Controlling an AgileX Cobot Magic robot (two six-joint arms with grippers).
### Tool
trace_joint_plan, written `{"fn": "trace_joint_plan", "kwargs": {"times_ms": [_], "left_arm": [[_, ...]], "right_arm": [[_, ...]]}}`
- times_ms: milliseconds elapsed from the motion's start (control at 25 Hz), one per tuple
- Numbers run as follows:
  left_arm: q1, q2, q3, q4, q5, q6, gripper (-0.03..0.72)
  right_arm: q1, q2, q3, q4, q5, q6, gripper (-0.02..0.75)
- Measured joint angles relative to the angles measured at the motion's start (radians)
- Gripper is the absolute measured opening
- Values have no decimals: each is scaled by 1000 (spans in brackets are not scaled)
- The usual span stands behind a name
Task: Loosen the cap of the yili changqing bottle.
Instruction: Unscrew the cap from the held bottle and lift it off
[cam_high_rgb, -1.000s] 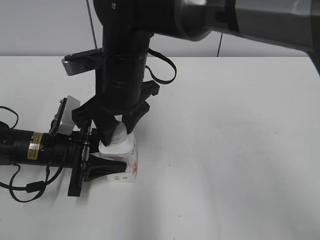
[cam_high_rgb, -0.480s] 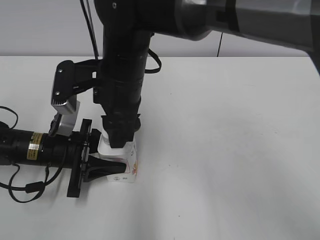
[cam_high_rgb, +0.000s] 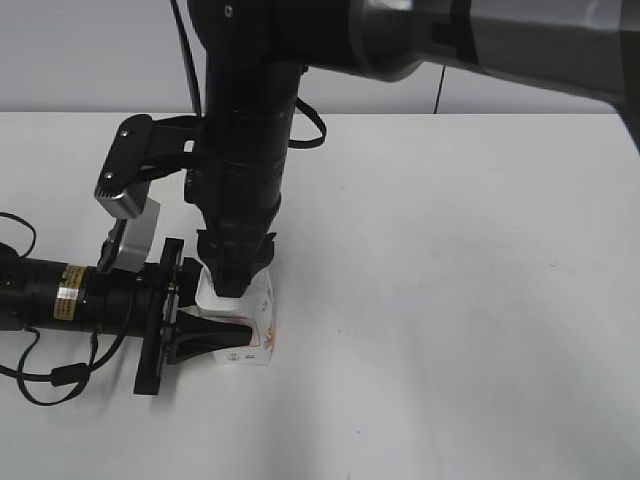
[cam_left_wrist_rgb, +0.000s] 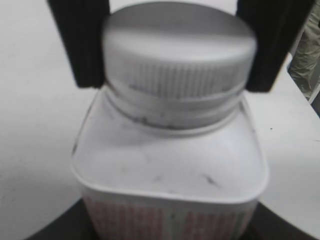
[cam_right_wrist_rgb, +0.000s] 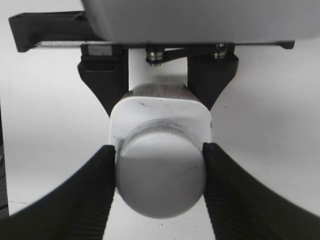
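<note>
The yili changqing bottle (cam_high_rgb: 256, 330) stands upright on the white table (cam_high_rgb: 450, 300); its label has red and pink print. My left gripper (cam_high_rgb: 222, 336) comes in from the left and is shut on the bottle's body. My right gripper (cam_high_rgb: 235, 281) comes straight down and is shut on the cap, hiding it in the exterior view. In the left wrist view the ribbed white cap (cam_left_wrist_rgb: 177, 55) sits on the neck above the bottle's shoulder (cam_left_wrist_rgb: 170, 160), with black fingers on both its sides. In the right wrist view the right gripper (cam_right_wrist_rgb: 160, 177) clamps the cap (cam_right_wrist_rgb: 160, 170) above the bottle (cam_right_wrist_rgb: 160, 111).
The right arm's wrist camera housing (cam_high_rgb: 127, 190) sticks out to the left above the left arm (cam_high_rgb: 70, 295). A black cable (cam_high_rgb: 50, 375) loops on the table at the front left. Bare table lies to the right of the bottle.
My right gripper has turned about its upright axis on the cap, and its wrist camera has swung round to the left. The bottle and the left gripper have stayed in place.
</note>
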Motion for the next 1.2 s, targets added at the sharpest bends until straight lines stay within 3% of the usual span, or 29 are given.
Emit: {"fn": "trace_joint_plan", "kwargs": {"times_ms": [200,440,640,800,1040,1200], "left_arm": [[0,0,0,-1,0,-2,328],[0,0,0,-1,0,-3,326],[0,0,0,-1,0,-4,326],[0,0,0,-1,0,-4,325],[0,0,0,-1,0,-4,325],[0,0,0,-1,0,-4,325]], "right_arm": [[0,0,0,12,0,20,473],[0,-31,0,17,0,38,479],[0,-74,0,18,0,171,481],[0,-99,0,18,0,382,481],[1,-102,0,18,0,977,480],[1,-102,0,14,0,1171,466]]}}
